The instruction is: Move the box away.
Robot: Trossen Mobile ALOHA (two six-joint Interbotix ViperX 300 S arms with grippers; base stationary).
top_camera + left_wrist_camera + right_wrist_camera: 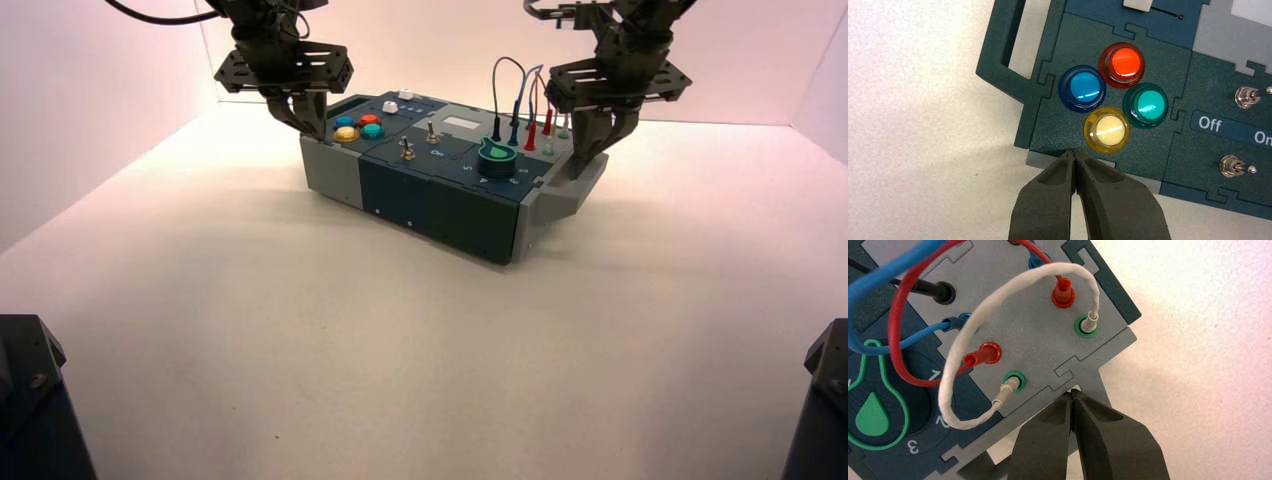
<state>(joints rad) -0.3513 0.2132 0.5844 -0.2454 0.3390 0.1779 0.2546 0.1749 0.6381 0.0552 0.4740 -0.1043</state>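
Observation:
The box (440,190) stands turned on the white table at the back middle, grey and dark teal. My left gripper (305,125) is shut, with nothing between its fingers. In the left wrist view its tips (1074,152) touch the box's edge (1148,172) beside the yellow button (1107,130). The blue (1082,87), red (1122,64) and green (1146,105) buttons sit beyond. My right gripper (583,160) is shut and empty. Its tips (1073,391) touch the edge of the grey wire panel (1033,335) by the end handle (575,195).
Two toggle switches (1243,96) sit by the "Off" lettering. The green dial (873,415) and looping red, blue and white wires (1013,285) are close to my right gripper. White walls (100,90) enclose the table. Dark arm bases (30,400) stand at the front corners.

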